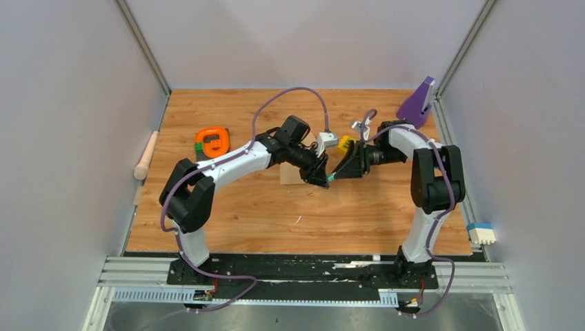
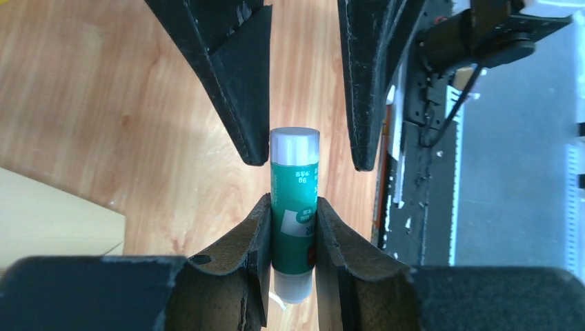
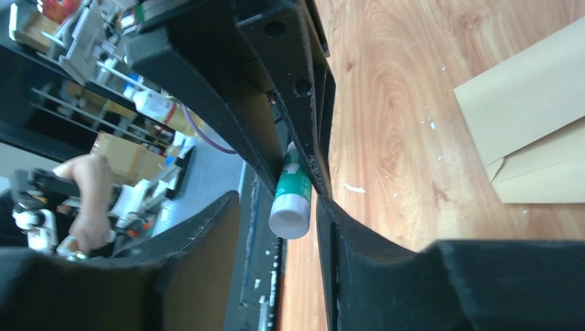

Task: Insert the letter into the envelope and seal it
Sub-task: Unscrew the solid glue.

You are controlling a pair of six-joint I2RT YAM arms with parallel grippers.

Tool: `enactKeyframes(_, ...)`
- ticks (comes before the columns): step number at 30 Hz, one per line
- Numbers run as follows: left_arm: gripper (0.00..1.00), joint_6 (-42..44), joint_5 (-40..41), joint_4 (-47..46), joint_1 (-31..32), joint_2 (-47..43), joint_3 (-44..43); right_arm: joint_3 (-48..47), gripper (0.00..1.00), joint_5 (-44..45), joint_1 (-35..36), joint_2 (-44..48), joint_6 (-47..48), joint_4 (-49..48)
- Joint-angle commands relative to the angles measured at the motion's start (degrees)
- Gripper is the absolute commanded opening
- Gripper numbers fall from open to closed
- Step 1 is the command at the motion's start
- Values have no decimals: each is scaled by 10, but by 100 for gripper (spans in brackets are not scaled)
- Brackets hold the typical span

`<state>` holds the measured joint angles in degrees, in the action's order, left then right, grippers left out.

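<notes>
A green glue stick (image 2: 295,207) with a white cap (image 2: 295,141) is held roughly level between the pads of my left gripper (image 2: 293,207), which is shut on its lower body. My right gripper (image 3: 276,200) faces it tip to tip and is open, its fingers (image 2: 241,103) on either side of the cap with a gap on one side. The two grippers meet above the middle of the table, left gripper (image 1: 323,181) and right gripper (image 1: 339,174). The tan envelope (image 3: 531,131) lies flat on the wood, partly under my left arm (image 1: 290,174). The letter is out of view.
An orange and green object (image 1: 212,141) lies at the back left. A purple stand (image 1: 417,102) is at the back right corner. A wooden roller (image 1: 146,155) rests off the left edge. A white and blue block (image 1: 481,233) sits off the right edge.
</notes>
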<state>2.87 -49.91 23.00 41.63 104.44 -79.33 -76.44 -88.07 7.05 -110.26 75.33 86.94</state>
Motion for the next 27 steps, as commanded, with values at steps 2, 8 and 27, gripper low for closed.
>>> enactKeyframes(2,0,33,85,-7,9,-31,-9,1,70,-99,0,37,-7,11)
enactKeyframes(8,0,32,-62,32,5,3,-31,70,100,-67,-17,89,182,12)
enactKeyframes(27,0,-74,-248,-53,3,42,8,115,75,-63,-27,162,302,12)
